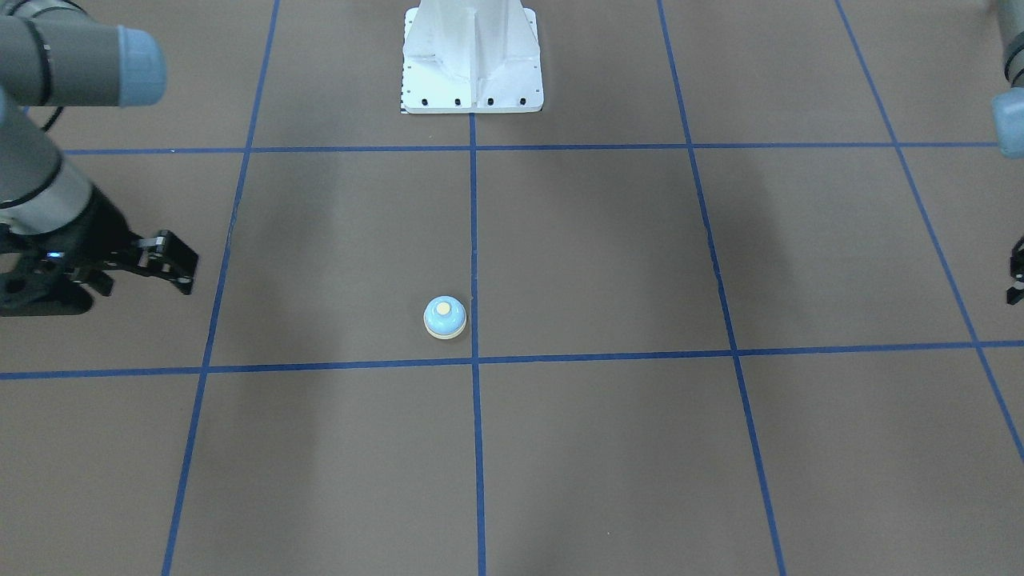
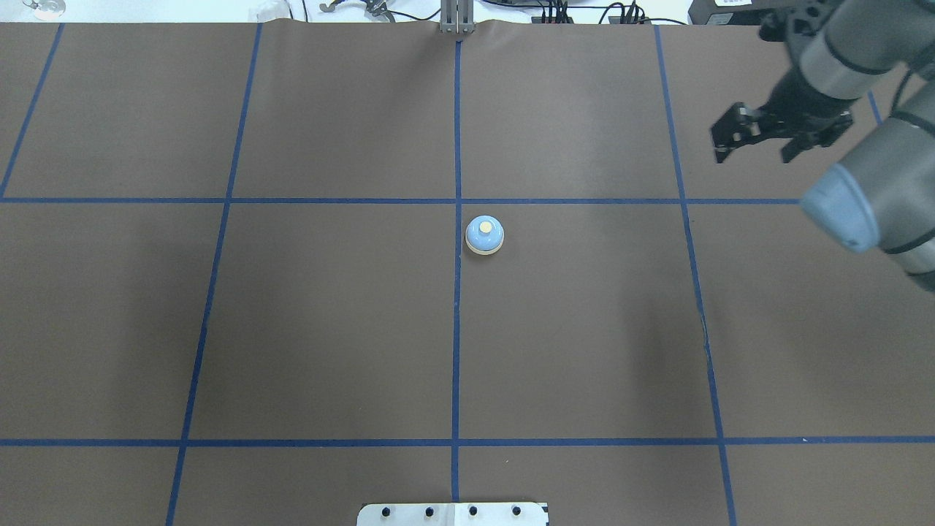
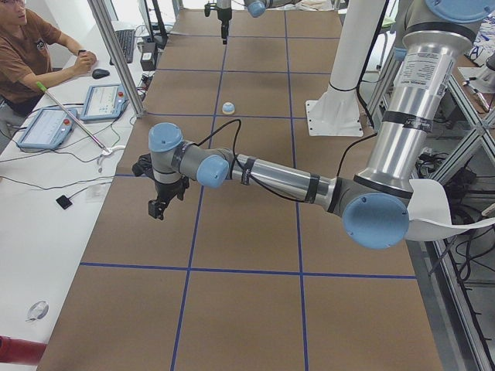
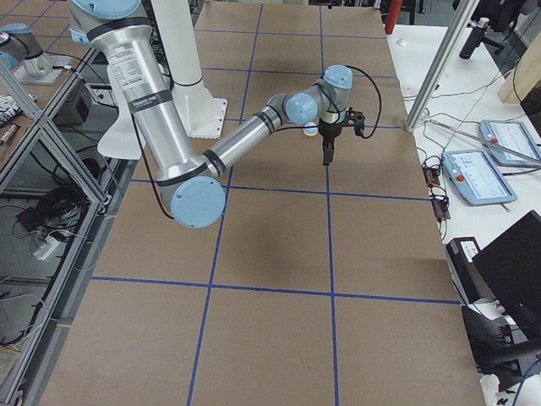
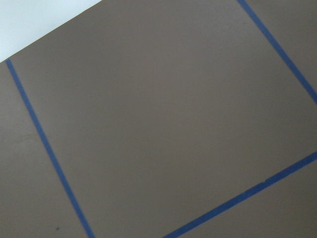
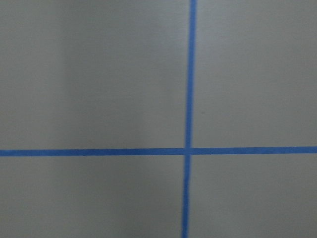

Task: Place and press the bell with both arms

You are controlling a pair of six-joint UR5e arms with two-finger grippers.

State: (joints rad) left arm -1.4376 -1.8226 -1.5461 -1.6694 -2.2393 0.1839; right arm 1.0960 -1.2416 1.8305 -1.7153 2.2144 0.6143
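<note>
Right gripper [image 2: 723, 142], one of two counted, hangs above the surface [image 2: 329, 329] well out to the robot's right of the single white pedestal [image 1: 472, 64]; it holds nothing, and its jaws stand fully open. Left gripper [image 3: 157, 207] hangs well out to the robot's left of the pedestal, nothing seen in it, its jaws likewise fully open. One bell [image 1: 445, 317] recorded, upright on the surface straight out from the pedestal, well apart from it and from both grippers, just to the robot's right of the centre tape line [image 1: 474, 240].
</note>
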